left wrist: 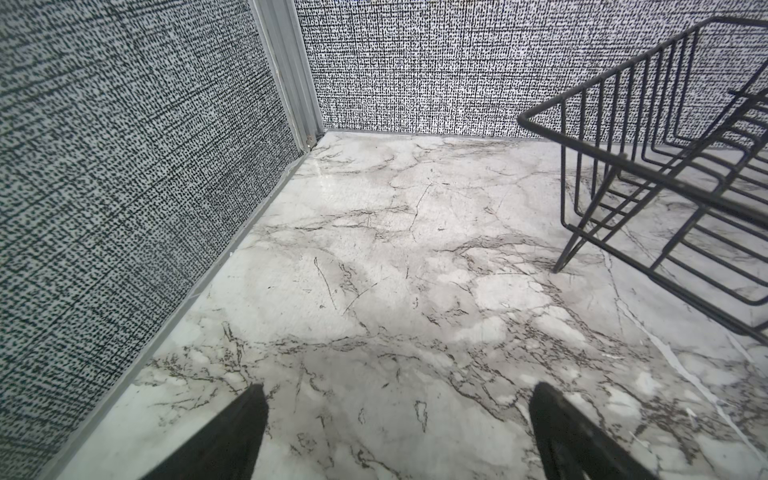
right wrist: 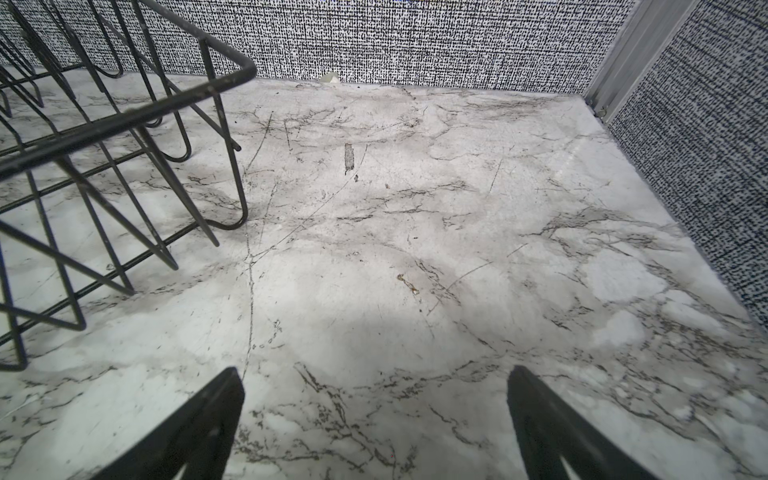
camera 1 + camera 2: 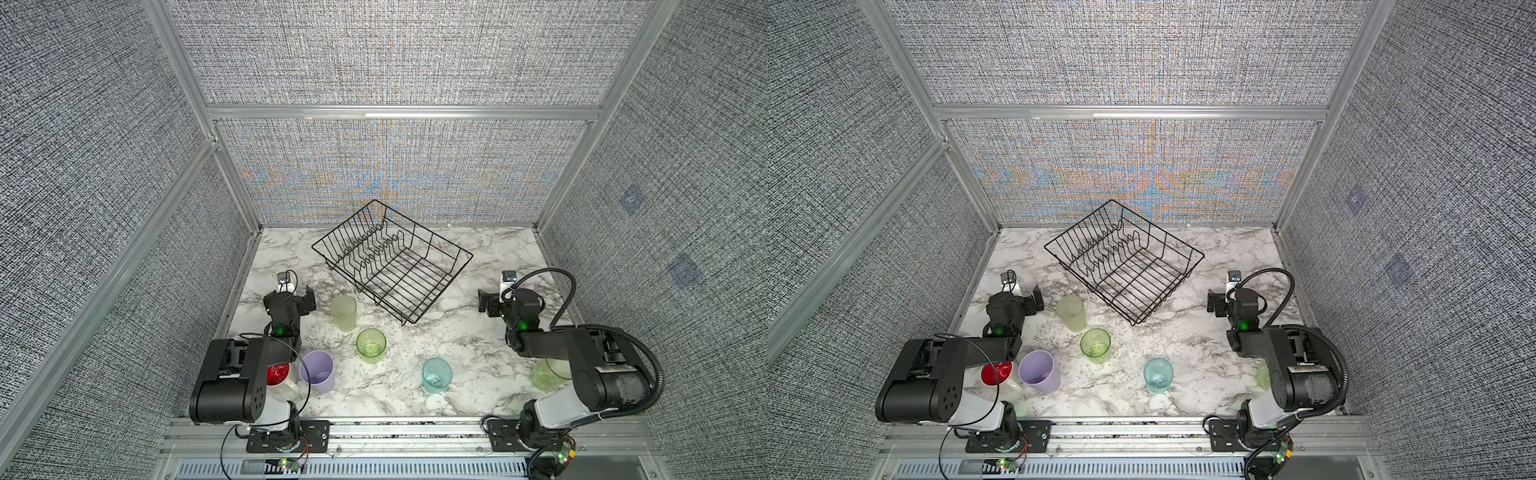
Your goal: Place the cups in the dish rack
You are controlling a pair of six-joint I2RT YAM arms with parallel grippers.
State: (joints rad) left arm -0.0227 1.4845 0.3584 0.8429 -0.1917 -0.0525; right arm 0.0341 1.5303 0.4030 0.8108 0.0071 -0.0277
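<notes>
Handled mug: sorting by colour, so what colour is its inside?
The mug is red inside, white outside; clearest in a top view.

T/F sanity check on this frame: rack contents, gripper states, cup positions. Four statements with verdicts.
1. The dish rack holds no cups. True.
2. Both grippers are shut. False: the left gripper and right gripper are open and empty.
3. The lavender cup stands next to the white mug. True.
4. The teal cup lies on its side. False: it stands upright, mouth up.
</notes>
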